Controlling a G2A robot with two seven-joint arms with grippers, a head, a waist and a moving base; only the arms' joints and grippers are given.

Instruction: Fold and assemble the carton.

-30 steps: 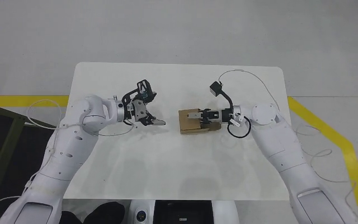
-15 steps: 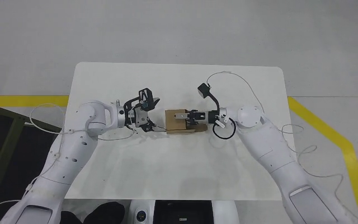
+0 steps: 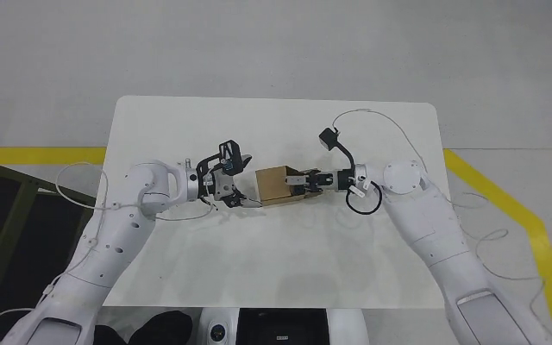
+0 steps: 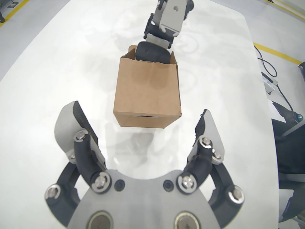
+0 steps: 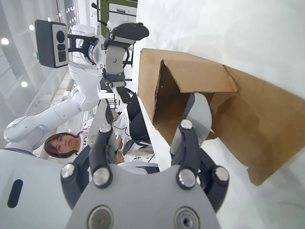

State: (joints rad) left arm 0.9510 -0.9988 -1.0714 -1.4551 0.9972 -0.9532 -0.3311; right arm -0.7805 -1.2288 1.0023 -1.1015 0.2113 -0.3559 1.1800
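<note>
left claw (image 4: 141, 120): spread wide, nothing in it; aimed right at the carton's closed end
gap: the carton (image 4: 147, 91) sat just beside the left fingertips, dead ahead and lined up between them; no contact that I could make out
right claw (image 5: 150, 110): also spread, not pinching anything; one finger (image 5: 199, 110) was poked inside the carton's open mouth, the other hung outside the wall
carton spot: on its side near the middle of the table (image 3: 172, 129), between the two claws; couldn't tell if the closed end was flat down or tipped up a bit
long axis: ran claw to claw; closed end faced the left arm, open end faced the right
flaps: a short flap (image 5: 205, 77) was bent over the mouth; a bigger panel (image 5: 262, 129) lay along the table toward the right arm; so that end wasn't tucked yet
nearer arm: the right, since it was already inside the box; the left was a hair off
room: the carton was well apart from every table edge; bare tabletop showed along both long sides
my guess: the left claw would need to brace the closed end while the right worked the flaps; the box looked light enough to skid if pushed from one side only
</note>
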